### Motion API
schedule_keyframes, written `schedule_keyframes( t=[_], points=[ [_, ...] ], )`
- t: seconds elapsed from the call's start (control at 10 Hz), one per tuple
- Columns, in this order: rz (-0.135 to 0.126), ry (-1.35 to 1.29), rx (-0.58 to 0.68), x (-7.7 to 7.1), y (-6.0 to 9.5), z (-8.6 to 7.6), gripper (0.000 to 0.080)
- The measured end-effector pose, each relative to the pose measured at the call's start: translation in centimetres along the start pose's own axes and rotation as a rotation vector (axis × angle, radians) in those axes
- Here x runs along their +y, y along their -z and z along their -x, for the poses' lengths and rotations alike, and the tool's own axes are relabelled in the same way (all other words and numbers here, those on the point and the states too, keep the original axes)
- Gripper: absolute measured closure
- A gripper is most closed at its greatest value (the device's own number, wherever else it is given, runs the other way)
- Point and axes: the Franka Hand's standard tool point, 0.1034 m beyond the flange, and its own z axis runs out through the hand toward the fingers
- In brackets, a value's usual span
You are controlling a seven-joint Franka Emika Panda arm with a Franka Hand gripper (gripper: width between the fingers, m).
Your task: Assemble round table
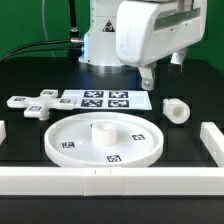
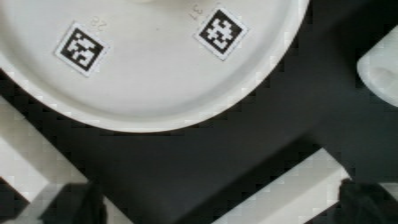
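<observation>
The large round disc (image 1: 105,140) with its central hub (image 1: 103,127) lies flat near the table's front middle. It fills the upper left of the wrist view (image 2: 160,60), where two square tags show. The short cylindrical leg (image 1: 176,111) lies to the exterior view's right of the disc, and its edge shows in the wrist view (image 2: 384,70). The small cross-shaped foot (image 1: 33,105) lies at the exterior view's left. My gripper (image 1: 148,78) hangs above the table in front of the leg, open and empty. Its dark fingertips (image 2: 63,206) stand wide apart around nothing (image 2: 214,208).
The marker board (image 1: 105,99) lies behind the disc. Long white bars border the work area at the front (image 1: 110,180), at the exterior view's right (image 1: 211,140) and at its left (image 1: 3,130). Two bars cross the wrist view (image 2: 285,185).
</observation>
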Motion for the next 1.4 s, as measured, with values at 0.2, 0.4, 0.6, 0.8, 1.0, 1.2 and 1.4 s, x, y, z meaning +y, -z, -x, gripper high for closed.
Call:
schedule_keyframes(
  t=[0.2, 0.4, 0.6, 0.8, 1.0, 1.2, 1.4],
  points=[
    [0.0, 0.0, 0.0, 0.0, 0.0, 0.0, 0.015],
    [-0.001, 0.0, 0.0, 0.0, 0.0, 0.0, 0.015],
    [0.003, 0.016, 0.002, 0.2, -0.4, 0.4, 0.015],
    [0.038, 0.086, 0.032, 0.9, -3.6, 3.9, 0.015],
    [0.056, 0.13, 0.049, 2.1, -6.1, 6.2, 0.015],
    [0.044, 0.135, 0.043, 3.2, -7.6, 7.3, 0.015],
    [0.039, 0.137, 0.041, 4.0, -8.4, 7.7, 0.015]
  ],
)
